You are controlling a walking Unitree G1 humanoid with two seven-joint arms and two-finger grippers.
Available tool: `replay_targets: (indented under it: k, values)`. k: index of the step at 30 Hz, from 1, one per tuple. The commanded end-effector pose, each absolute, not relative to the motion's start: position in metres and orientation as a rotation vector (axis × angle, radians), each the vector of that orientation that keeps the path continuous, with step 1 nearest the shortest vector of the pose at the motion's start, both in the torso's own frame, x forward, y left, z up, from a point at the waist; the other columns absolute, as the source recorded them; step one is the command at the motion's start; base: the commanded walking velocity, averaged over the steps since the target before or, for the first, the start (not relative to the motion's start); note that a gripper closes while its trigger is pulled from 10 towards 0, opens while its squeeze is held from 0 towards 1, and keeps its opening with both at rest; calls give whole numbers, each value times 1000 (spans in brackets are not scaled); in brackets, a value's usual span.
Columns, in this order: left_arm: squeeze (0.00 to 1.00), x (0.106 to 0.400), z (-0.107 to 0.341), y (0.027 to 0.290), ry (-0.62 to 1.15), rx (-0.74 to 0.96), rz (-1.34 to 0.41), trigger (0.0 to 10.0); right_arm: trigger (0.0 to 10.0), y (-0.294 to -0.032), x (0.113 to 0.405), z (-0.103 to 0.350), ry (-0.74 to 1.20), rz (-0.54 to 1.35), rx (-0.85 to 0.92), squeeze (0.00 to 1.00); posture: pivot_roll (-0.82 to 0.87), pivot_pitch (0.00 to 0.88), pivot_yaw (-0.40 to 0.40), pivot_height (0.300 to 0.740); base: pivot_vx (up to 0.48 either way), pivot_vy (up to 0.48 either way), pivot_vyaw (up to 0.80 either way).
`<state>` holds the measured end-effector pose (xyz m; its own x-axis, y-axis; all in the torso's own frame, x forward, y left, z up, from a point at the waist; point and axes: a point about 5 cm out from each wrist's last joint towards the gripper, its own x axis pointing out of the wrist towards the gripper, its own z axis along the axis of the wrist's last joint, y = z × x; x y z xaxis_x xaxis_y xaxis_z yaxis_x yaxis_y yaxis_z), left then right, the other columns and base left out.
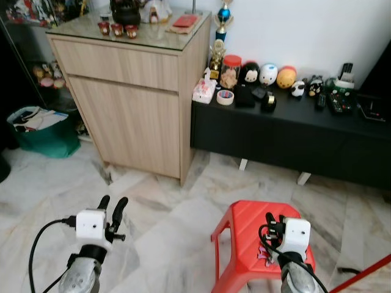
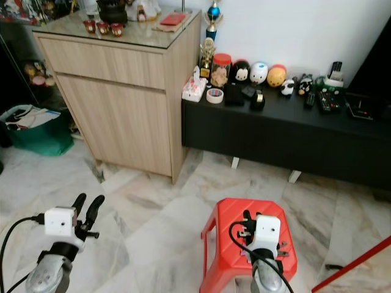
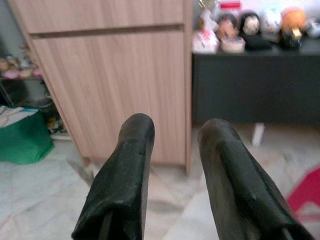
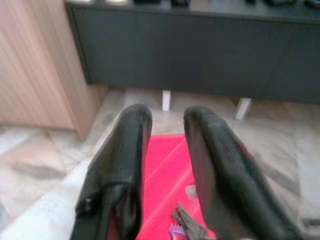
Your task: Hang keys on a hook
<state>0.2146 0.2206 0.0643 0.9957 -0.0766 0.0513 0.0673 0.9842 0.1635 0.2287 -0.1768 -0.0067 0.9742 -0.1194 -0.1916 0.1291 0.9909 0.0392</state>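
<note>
you're right at the start here, nothing hung yet. the keys, a small grey metal bunch with a purple tag (image 4: 186,227), lie flat on the seat of the red plastic stool (image 1: 241,227), on its near side. your right gripper (image 4: 167,150) is held well above them, black fingers spread with red seat showing through the gap, nothing pinched. your left gripper (image 1: 112,209) is raised over the pale marble floor (image 1: 159,213), fingers also spread and empty, pointing toward the light wood cabinet (image 1: 131,91). i can't make out any hook from here. so by my read everything is left: drop onto the keys, pinch them, then find that hook.
</note>
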Motion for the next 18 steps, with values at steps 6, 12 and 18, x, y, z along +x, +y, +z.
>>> replay_targets:
  k: [6, 12, 18]
  values:
    - [0, 210, 63, 216, -11, 142, -62, 10000, 10000, -180, 223, -4, 187, -139, 45, 0, 74, 0, -55, 740, 0, 0, 0]
    - [0, 220, 67, 203, 10, 155, -104, 10000, 10000, -173, 231, 4, 166, -150, 68, 0, 67, 0, -46, 740, 0, 0, 0]
    - [0, 226, 68, 206, 15, 155, -81, 10000, 10000, -176, 235, 6, 168, -155, 84, 0, 76, 0, -51, 740, 0, -216, 0]
